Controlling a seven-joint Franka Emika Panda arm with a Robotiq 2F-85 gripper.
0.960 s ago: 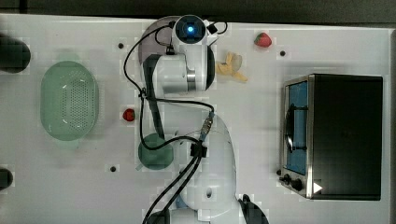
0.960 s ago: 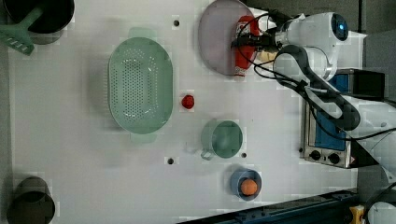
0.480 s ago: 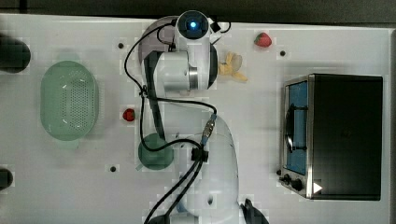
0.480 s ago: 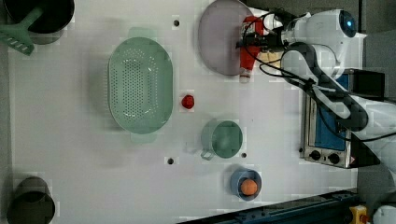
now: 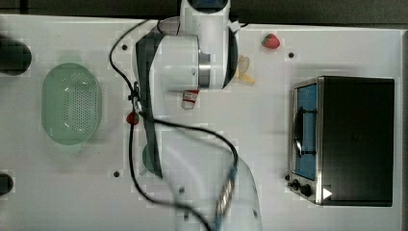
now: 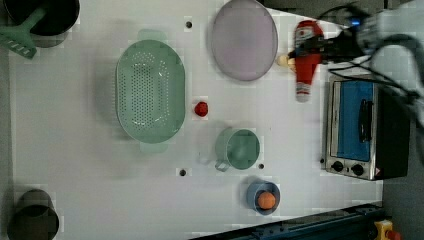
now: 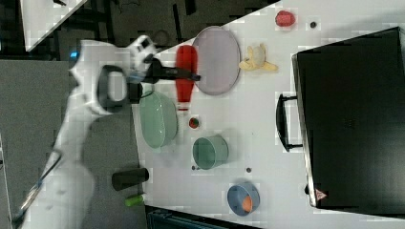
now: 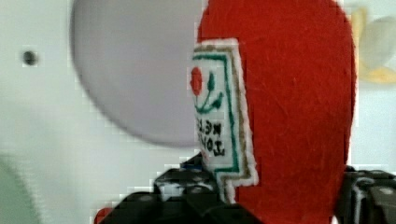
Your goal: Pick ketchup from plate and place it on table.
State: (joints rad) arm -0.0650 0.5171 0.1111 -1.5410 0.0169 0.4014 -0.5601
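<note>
Up off the plate (image 6: 244, 39) and clear of its rim hangs the ketchup (image 6: 305, 59), pinched around its body by the hand (image 6: 320, 47), cap end pointing down the picture in the left view. Carry stage, I'd say: the lift looks done, the set-down is not. Next comes a lowering onto bare worktop (image 6: 280, 120), then a release, steering well clear of the banana peel (image 7: 258, 59).
</note>
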